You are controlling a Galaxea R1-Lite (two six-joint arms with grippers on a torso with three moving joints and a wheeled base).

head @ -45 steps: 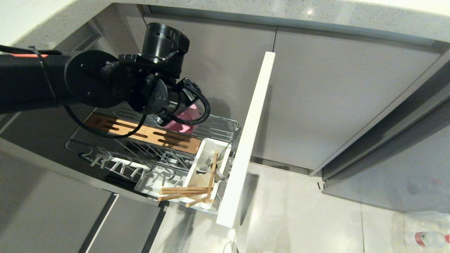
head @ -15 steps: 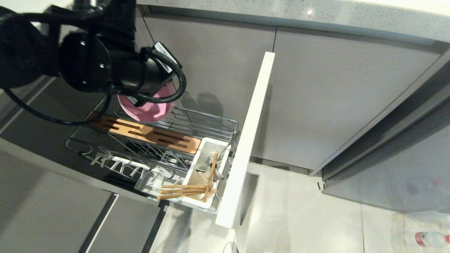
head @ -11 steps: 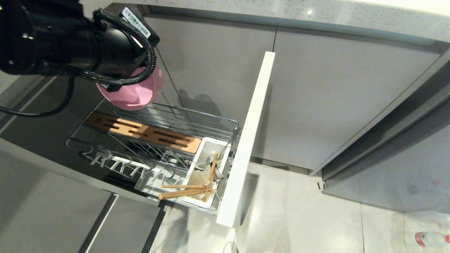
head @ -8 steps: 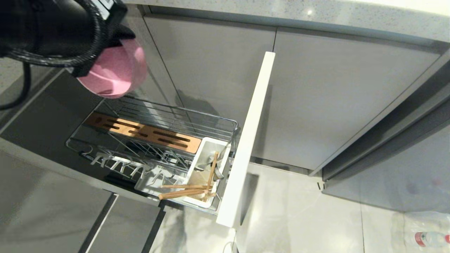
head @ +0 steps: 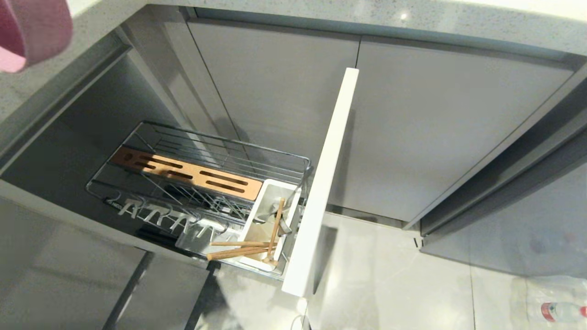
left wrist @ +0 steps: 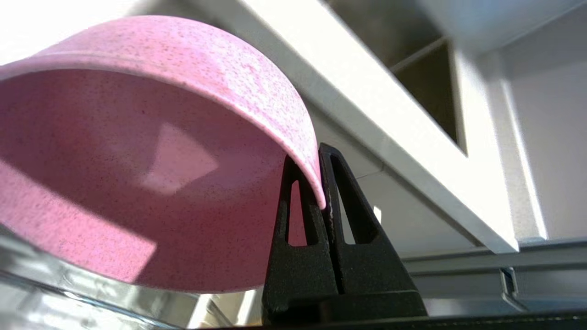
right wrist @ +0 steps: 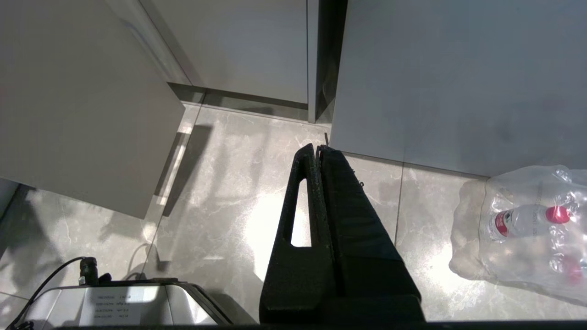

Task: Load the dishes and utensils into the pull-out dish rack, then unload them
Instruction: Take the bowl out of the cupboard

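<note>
Both the left hand (left wrist: 322, 183) and right hand (right wrist: 317, 156) have matte black, slotted, wedge-shaped fingers.

Chopsticks (head: 240, 250) in rack's (head: 192, 137) caddy (head: 270, 188)

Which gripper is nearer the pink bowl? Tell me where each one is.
Left. The left gripper is shut on the pink bowl's rim, up by the countertop. The right gripper hangs shut over the floor, far from it.

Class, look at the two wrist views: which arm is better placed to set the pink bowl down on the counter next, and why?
Left. The left gripper is already clamped on the pink bowl by its rim, up beside the countertop. The right gripper is shut, empty, and hangs over the floor.
</note>
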